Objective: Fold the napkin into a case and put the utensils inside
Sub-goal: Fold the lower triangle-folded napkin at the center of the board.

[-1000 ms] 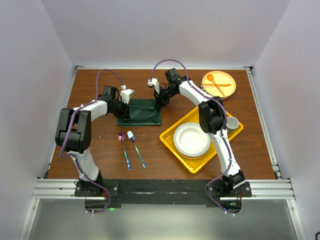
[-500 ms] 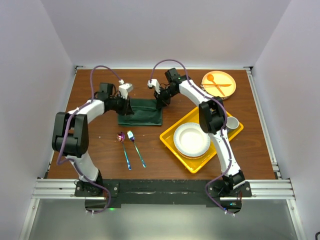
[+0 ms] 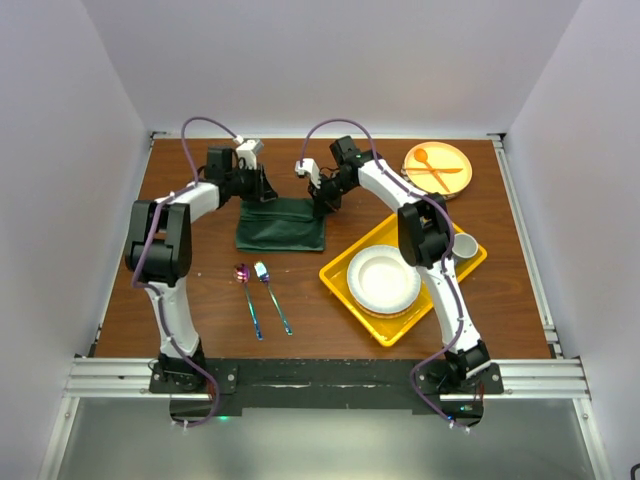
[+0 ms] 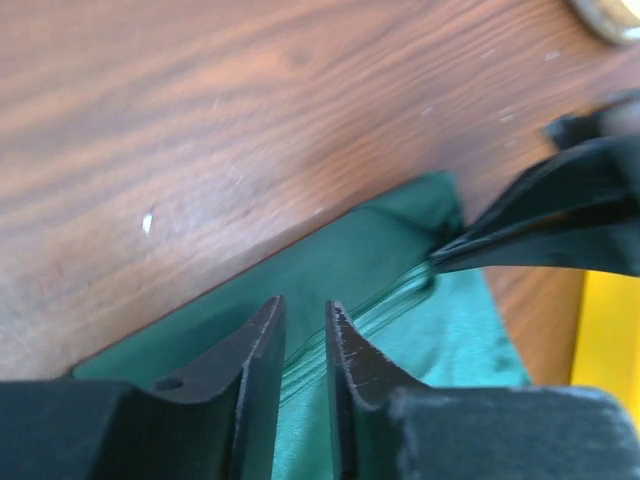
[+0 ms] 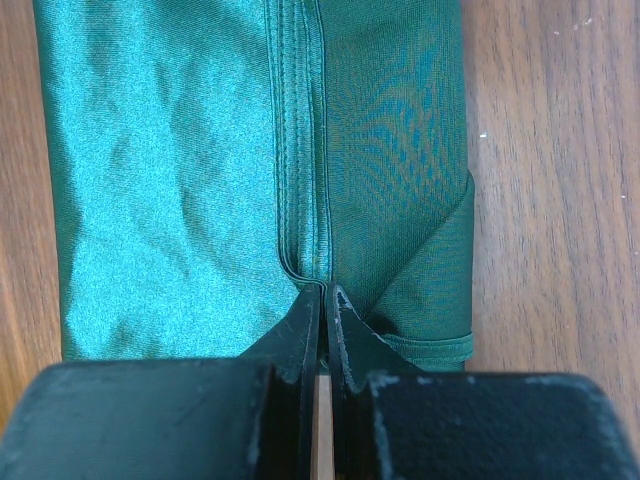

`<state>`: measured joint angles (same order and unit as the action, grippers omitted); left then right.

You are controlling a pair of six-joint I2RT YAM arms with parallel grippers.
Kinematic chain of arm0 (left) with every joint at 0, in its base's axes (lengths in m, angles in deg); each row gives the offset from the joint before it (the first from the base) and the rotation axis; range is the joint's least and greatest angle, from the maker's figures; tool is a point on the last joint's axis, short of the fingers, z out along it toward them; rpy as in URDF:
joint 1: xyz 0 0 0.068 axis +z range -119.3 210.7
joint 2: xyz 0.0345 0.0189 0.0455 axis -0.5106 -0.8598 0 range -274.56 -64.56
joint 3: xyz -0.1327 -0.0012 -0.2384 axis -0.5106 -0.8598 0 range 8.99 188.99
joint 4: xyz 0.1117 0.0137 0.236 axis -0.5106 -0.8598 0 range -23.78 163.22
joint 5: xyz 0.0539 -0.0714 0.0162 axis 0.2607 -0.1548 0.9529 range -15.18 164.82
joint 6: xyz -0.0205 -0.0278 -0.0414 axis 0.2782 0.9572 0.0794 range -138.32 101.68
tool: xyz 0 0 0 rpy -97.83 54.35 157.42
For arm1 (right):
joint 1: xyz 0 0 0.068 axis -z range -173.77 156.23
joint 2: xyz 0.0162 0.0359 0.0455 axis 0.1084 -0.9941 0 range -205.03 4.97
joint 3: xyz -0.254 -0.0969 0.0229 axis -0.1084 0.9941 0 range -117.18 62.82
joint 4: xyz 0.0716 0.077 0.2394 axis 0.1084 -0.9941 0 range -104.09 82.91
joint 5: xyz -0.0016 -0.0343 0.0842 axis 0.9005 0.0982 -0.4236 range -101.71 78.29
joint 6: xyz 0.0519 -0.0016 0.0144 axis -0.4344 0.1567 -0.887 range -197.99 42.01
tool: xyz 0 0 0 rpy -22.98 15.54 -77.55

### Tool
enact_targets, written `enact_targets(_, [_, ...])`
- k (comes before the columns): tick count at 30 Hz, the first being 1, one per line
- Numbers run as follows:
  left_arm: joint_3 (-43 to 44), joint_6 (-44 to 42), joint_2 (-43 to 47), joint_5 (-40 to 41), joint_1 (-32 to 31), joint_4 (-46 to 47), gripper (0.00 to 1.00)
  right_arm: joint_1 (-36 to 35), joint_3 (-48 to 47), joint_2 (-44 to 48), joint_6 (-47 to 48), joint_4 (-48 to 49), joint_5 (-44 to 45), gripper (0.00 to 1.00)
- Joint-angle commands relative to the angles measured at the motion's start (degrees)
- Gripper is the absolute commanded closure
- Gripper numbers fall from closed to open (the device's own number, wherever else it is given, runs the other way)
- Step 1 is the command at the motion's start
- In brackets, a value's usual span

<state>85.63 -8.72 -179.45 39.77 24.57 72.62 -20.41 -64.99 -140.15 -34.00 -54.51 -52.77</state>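
Parted since a second ago, the jaws of the left gripper (image 4: 302,310) stand slightly apart, apparently empty, over the napkin (image 3: 285,228)'s far edge. The right gripper (image 5: 325,292) is clamped tight on its hem. It lies folded left of the yellow tray (image 3: 335,269), long axis crosswise.

The right gripper (image 5: 324,300) pinches the center hem of the folded green napkin (image 5: 180,150) lying flat on the wooden table (image 5: 545,200).

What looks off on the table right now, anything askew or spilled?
Nothing is spilled or damaged. The one oddity is the napkin: in the right wrist view, the corner beside the right pincer is creased diagonally and an under-layer pokes past the edge, so the fold isn't square.
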Motion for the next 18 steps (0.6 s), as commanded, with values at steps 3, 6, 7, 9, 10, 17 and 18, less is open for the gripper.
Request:
enact_targets(3, [-1.05, -0.81, -2.09, 6.82, -0.20, -2.91, 0.80, -0.17, -1.57, 0.54, 0.22, 1.01, -0.51, 1.00])
enact_targets(6, [-1.93, -2.30, -4.02, 10.87, 0.07, -6.25, 0.85, -0.26, -1.39, 0.80, -0.04, 1.36, -1.30, 1.00])
enact_targets(7, [-2.46, -2.92, -4.11, 10.88, 0.07, -6.78, 0.86, -0.26, -1.56, 0.89, -0.22, 1.10, -1.74, 1.00])
enact_targets(9, [-4.65, -4.94, -3.85, 11.75, -0.02, -7.22, 0.88, -0.17, -2.27, 1.68, -1.53, 0.66, -2.62, 0.90])
enact_targets(10, [-5.27, -5.73, -3.76, 12.02, 0.07, -7.31, 0.89, -0.17, -3.14, 2.90, -2.32, 0.14, -4.02, 0.73])
enact_targets(17, [-6.42, -9.34, -3.15, 14.13, 0.33, -8.62, 0.94, 1.32, 1.58, 14.22, -24.15, 10.83, -10.62, 0.26])
enact_targets(18, [-6.42, -9.34, -2.71, 14.74, 0.33, -8.80, 0.94, 1.49, 2.99, 15.47, -27.08, 13.55, -10.62, 0.23])
